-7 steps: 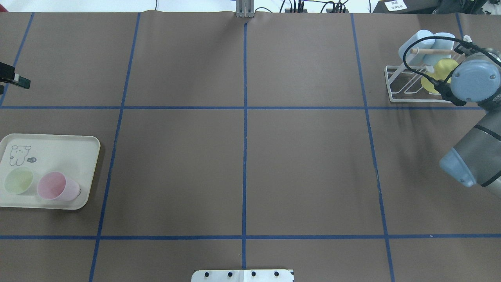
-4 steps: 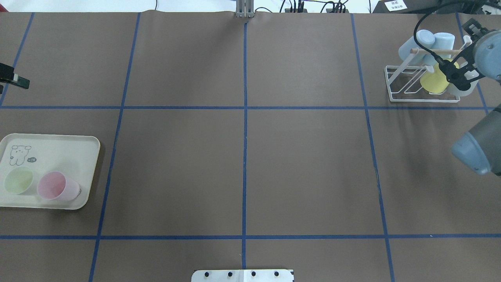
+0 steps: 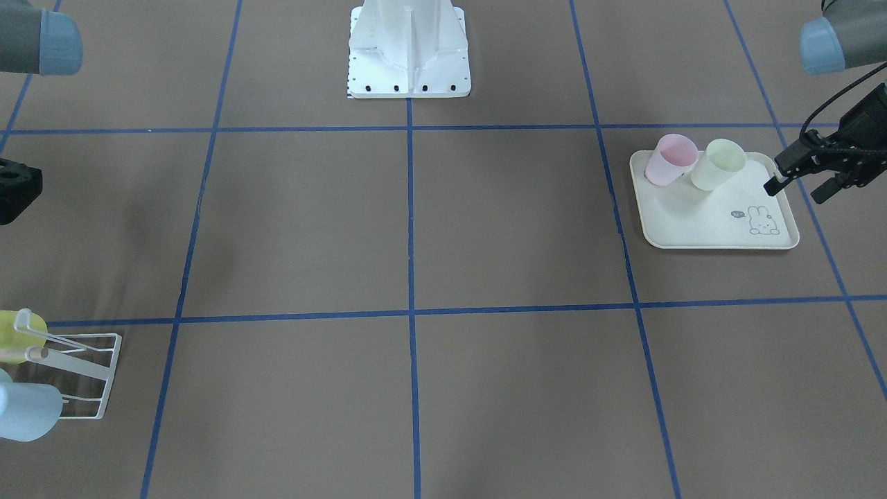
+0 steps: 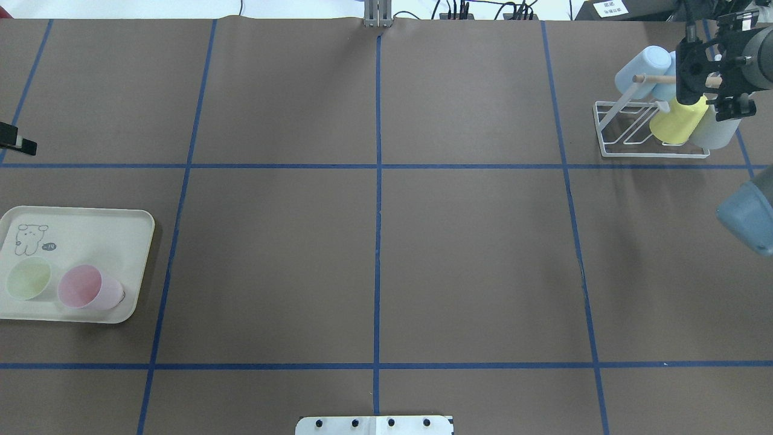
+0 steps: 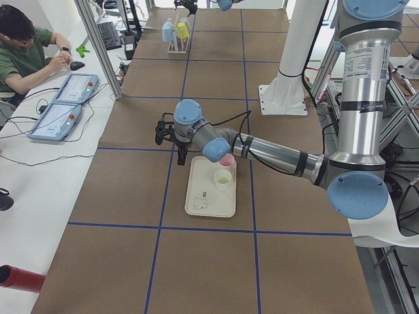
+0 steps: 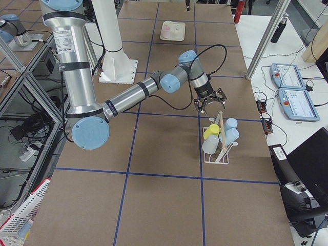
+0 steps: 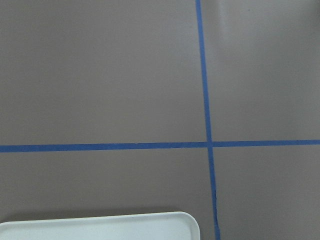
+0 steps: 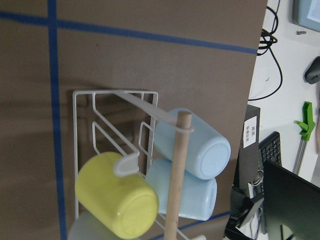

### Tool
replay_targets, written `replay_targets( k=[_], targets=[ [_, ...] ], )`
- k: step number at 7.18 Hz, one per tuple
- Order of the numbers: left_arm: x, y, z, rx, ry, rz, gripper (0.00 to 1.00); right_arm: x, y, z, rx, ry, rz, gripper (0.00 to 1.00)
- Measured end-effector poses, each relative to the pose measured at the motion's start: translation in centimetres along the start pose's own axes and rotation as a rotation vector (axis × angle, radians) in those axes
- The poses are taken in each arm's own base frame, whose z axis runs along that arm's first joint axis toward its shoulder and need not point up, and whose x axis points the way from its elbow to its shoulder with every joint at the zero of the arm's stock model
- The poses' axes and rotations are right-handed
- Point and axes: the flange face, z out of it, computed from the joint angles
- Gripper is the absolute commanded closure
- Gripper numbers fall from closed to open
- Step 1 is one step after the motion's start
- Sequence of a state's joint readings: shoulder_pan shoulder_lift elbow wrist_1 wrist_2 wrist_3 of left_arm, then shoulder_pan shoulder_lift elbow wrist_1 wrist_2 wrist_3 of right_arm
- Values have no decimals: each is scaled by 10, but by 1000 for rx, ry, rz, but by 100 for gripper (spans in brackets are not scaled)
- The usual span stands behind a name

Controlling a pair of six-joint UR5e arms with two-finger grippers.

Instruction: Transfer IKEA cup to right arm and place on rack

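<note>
Black and spread apart, the fingers of my right end effector (image 4: 712,96) hold nothing; it hangs just above the small white wire rack (image 4: 652,156). Under it a yellow plastic cup (image 4: 675,121) sits on a prong. A greyish-white cup (image 4: 718,130) is just beside that one, and two light-blue cups (image 4: 643,65) are on the other side of the pale wooden rod (image 4: 655,78).

My left end effector (image 3: 795,188) is well apart from all that, toward the other end of the table (image 4: 374,241), its fingers also parted and empty. Below it and a little toward my base lies a cream rectangular tray with a bunny drawing (image 3: 721,244). On it a pink plastic cup (image 3: 670,159) and a pale green plastic cup (image 3: 718,164) stand side by side, mouths up.

I judge one of these is next to hand across. They look light, stiff and smooth-walled, so probably slippery. I would pinch the wall at the rim, one finger inside, leaving the lower body free for my right end effector.
</note>
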State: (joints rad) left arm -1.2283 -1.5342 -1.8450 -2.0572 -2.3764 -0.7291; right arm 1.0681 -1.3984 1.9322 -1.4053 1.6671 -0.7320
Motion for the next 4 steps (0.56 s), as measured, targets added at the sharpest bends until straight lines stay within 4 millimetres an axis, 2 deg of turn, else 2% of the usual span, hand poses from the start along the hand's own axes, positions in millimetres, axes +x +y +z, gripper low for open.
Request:
replay_targets(
  k=[2, 4],
  targets=[
    [-8, 44, 15, -19, -78, 18, 0, 3, -25, -19, 108, -77, 351, 1],
    [-22, 91, 29, -59, -156, 50, 0, 14, -57, -42, 200, -166, 620, 1]
  ],
)
